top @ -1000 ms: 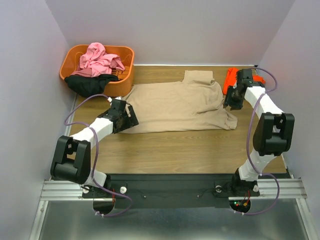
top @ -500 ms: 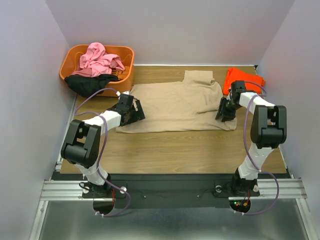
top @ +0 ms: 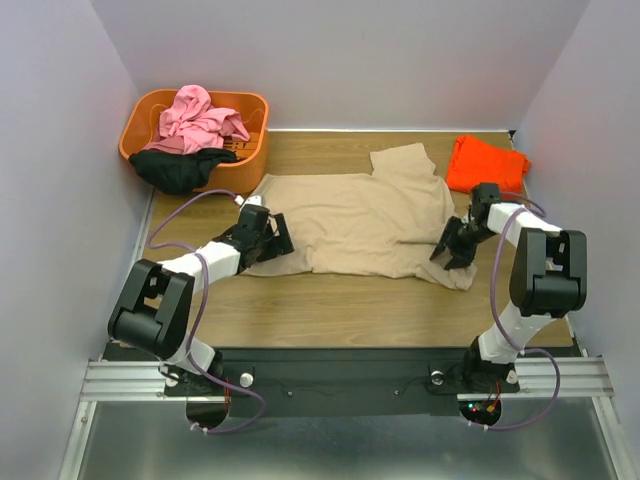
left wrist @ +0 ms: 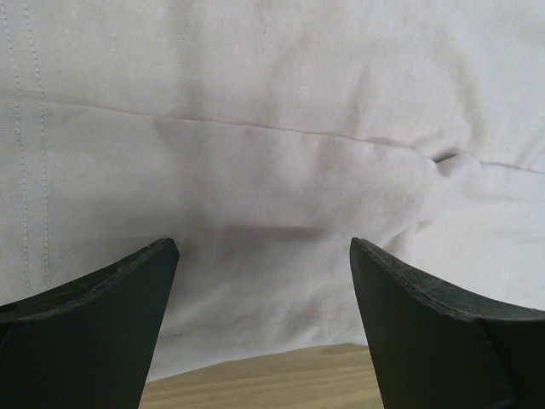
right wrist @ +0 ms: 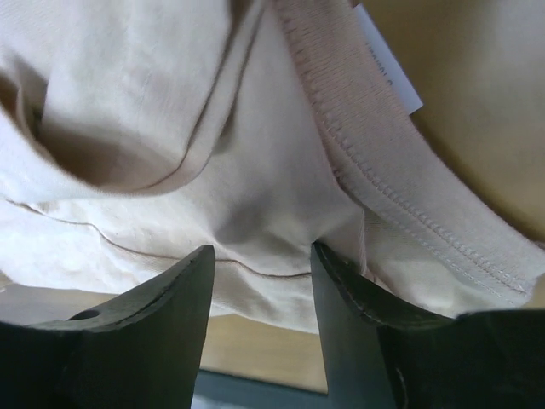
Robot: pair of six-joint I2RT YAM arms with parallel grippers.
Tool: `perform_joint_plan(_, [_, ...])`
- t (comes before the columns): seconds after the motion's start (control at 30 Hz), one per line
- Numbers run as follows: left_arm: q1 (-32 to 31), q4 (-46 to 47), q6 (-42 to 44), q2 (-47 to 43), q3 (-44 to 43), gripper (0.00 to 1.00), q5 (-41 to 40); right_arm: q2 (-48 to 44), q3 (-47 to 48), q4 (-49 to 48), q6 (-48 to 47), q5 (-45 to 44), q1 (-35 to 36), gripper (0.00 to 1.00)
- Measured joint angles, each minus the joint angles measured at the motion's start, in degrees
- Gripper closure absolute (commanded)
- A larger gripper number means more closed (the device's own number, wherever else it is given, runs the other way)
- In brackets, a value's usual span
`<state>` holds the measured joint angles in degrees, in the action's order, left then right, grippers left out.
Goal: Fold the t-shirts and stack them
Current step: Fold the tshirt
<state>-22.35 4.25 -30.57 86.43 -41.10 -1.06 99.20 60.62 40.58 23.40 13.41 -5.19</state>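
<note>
Only the wrist views settle the grips: the left fingers (left wrist: 85, 332) stand wide apart over the tan short-sleeved cloth t-shirt (left wrist: 272, 128), while the right fingers (right wrist: 128, 341) are partly open over a bunched fold of it beside its ribbed collar. From above, that shirt lies spread across the middle of the wooden tabletop (top: 350, 300) between both arms. Beyond it, a folded orange-red t-shirt (top: 485, 163) lies far right, and a crumpled pink t-shirt (top: 200, 118) and a black t-shirt (top: 180, 170) sit in the orange plastic basket (top: 250, 110) far left — pale walls behind.
</note>
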Motion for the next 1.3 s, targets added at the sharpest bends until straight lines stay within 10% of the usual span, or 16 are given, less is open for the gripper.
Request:
perform_joint_plan(0.57, [-4.2,-16.4,-3.5,-9.0,2.5,0.06,2.6,-11.7,-0.2,17.6,0.4,-2.4,-10.1,0.37])
perform_joint_plan(1.3, [-5.8,-16.5,2.6,1.4,-17.3,0.06,4.3,4.6,10.9,1.6,-6.4,6.3,2.9,0.42])
